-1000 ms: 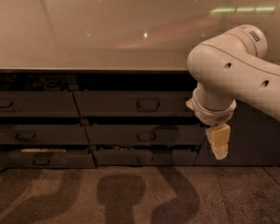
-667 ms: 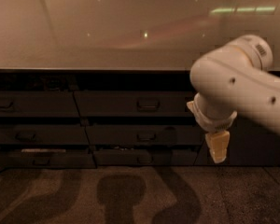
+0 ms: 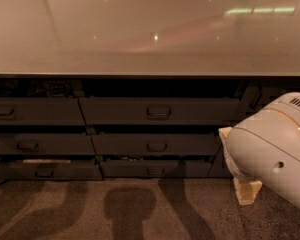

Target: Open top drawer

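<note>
The top drawer (image 3: 190, 111) is the wide dark grey front in the middle column, just under the counter's edge. Its small loop handle (image 3: 159, 112) sits at the centre, and a dark gap runs above the front. My gripper (image 3: 247, 193) hangs low at the right on the end of the big white arm (image 3: 272, 149), which hides most of it. It is to the right of the handle and below it, and touches neither the handle nor the drawer.
A glossy beige countertop (image 3: 150, 29) fills the upper half. Two narrower drawers (image 3: 155, 146) lie under the top one, and another column (image 3: 32, 111) stands at the left. Its lowest drawer shows a pale strip (image 3: 40, 161). Speckled floor (image 3: 130, 209) with shadows runs along the bottom.
The arm has dropped down and shifted right, taking the gripper lower and farther from the drawer handle. The drawers have not moved.
</note>
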Available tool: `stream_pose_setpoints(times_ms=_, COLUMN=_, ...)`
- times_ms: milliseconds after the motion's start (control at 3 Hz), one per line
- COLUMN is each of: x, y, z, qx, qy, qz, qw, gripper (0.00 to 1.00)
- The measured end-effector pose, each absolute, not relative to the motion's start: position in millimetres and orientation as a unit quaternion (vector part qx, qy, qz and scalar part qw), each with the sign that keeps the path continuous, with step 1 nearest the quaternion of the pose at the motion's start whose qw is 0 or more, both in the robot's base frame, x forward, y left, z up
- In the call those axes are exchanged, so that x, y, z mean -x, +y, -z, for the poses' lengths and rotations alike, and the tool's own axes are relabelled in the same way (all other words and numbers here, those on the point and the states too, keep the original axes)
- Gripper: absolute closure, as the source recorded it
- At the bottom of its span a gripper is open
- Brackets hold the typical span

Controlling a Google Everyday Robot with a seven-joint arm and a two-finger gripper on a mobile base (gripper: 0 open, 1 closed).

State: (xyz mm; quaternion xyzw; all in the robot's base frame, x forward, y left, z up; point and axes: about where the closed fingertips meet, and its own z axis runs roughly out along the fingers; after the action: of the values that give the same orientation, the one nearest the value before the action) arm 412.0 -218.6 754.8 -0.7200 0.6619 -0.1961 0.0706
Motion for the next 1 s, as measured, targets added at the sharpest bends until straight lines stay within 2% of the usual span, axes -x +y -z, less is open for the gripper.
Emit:
stream_pose_setpoints(times_ms=667, x=-412.9, y=-218.9, z=-753.6, qx=0.730, qy=0.654, qz=0.177, qw=0.091, gripper=0.00)
stream_pose_setpoints(times_ms=1000, x=-432.2, y=-260.7, z=-758.8, qx=0.687, qy=0.691, qz=0.143, qw=0.174, gripper=0.00)
